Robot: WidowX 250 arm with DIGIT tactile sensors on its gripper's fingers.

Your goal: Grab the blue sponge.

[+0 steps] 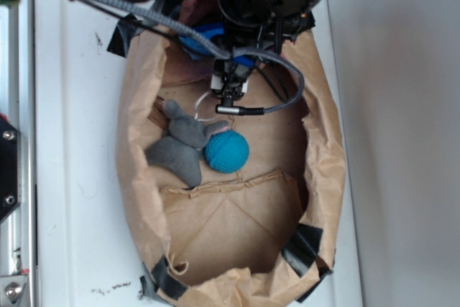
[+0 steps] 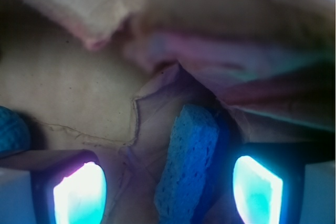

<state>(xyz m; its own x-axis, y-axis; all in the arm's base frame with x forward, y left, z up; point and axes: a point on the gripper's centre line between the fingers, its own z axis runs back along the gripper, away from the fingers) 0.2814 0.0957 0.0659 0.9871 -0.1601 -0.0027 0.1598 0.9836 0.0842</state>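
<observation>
Hanging over the far end of the crumpled brown paper bag (image 1: 215,235), lying opened out on the white worktop (image 1: 79,177) with black tape (image 1: 305,249) at the corners. Black robot gripper (image 2: 168,187) pointing down inside the bag, jaws standing spread, glowing fingertips (image 2: 79,195) showing at both lower corners of the wrist view. Flat rectangular light-blue porous sponge (image 2: 189,166) sitting between the two fingers, tilted on edge, nearer the right-hand finger of that view, lying against the bag's paper fold; contact with the pads not clear. Mostly hidden under the arm in the exterior view, only a blue patch showing. Round teal-blue yarn-textured ball (image 1: 226,152) resting mid-bag, touching the grey soft plush toy (image 1: 183,145) beside it.
</observation>
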